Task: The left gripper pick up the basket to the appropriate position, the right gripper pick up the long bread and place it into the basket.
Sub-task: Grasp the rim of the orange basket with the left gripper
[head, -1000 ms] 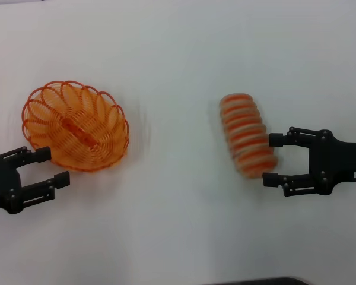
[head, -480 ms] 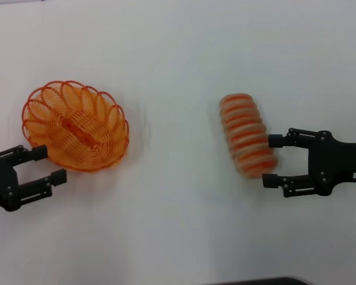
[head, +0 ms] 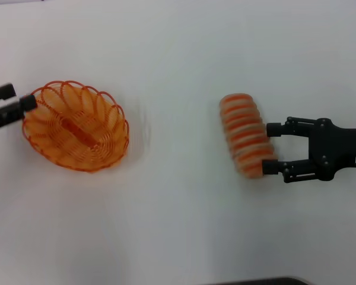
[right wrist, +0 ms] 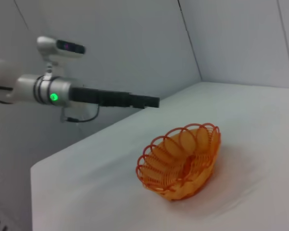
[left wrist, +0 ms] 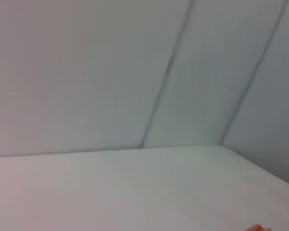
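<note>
Right now, right gripper fingers spread, both at long bread's right edge, tips raised above crust, not clamped. I judge best move: move in and down so pads straddle loaf's middle, then squeeze gently, since end grip may let it pivot. Left gripper fingers are open, holding nothing, raised above table at basket's far-left rim. Basket sits well apart from bread, on my left; bread lies beside right gripper.
</note>
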Controlling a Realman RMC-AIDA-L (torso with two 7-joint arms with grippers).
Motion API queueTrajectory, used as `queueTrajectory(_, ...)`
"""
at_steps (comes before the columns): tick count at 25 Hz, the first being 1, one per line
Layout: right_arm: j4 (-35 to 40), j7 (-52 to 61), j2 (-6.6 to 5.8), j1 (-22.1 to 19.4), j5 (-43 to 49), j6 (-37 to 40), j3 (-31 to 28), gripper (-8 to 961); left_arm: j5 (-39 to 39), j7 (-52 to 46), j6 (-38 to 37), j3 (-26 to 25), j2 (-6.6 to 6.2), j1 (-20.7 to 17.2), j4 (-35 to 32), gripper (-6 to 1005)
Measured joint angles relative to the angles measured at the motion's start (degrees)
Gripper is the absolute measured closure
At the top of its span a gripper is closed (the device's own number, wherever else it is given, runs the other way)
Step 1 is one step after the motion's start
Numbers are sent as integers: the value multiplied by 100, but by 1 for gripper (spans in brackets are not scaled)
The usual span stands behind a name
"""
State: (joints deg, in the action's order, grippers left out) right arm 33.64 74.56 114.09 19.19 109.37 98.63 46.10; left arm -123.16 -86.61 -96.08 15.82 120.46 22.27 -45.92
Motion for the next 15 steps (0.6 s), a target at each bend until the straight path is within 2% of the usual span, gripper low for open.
queueTrajectory(2,80,173,-2,44,3,38,8,8,-24,-181,96,44,-20,67,-29,270)
queueTrajectory(3,125,270,-2,74,27,46,16,8,-238,-821,470,334,-85,292,-151,270)
queueTrajectory(6,234,565,-2,178,200,62,21,7,-549,-1389,800,704,-131,548,-344,269)
queueTrajectory(15,285,810,-1,372,454,78,26,7,-1755,-2011,1174,1869,-155,1199,-1075,269)
